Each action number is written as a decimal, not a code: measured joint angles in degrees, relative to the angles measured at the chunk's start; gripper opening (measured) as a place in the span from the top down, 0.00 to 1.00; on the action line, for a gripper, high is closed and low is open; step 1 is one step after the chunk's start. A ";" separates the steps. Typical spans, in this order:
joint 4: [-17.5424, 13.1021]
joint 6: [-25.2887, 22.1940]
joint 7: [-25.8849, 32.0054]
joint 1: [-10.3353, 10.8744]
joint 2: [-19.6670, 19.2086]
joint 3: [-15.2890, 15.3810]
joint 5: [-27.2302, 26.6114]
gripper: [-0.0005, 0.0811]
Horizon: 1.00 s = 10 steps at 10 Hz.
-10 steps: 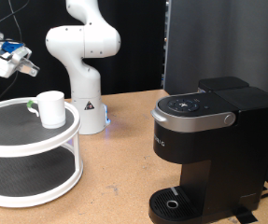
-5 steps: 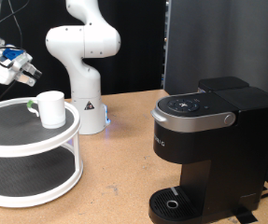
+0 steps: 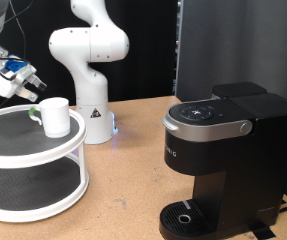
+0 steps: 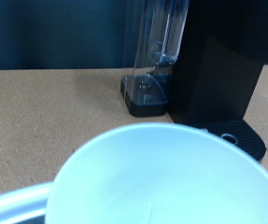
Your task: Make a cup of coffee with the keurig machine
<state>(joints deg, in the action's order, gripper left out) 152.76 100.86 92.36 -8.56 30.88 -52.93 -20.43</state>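
Gripper [image 3: 31, 86] hangs at the exterior view's left, just beside the cup [image 3: 54, 116] and above the white two-tier stand [image 3: 33, 150], placed as if for a grasp; its fingers are wide. The cup is small, white, empty, and stands upright on the stand's top shelf. The keurig machine [image 3: 223, 150], black and boxy with its lid down, sits well apart at the right.

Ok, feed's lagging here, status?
Gripper beside cup, empty. Cup upright on white stand. Keurig machine lid shut, drip tray bare.
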 joint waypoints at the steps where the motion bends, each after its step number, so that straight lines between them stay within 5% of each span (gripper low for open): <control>1: 0.57 1.34 0.56 0.00 -0.38 -0.27 0.22 0.01; 10: 3.04 5.64 1.18 1.21 -3.92 -2.28 -2.90 0.01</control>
<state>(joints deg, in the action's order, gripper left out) 155.80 106.50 93.55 -7.34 26.96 -55.20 -23.33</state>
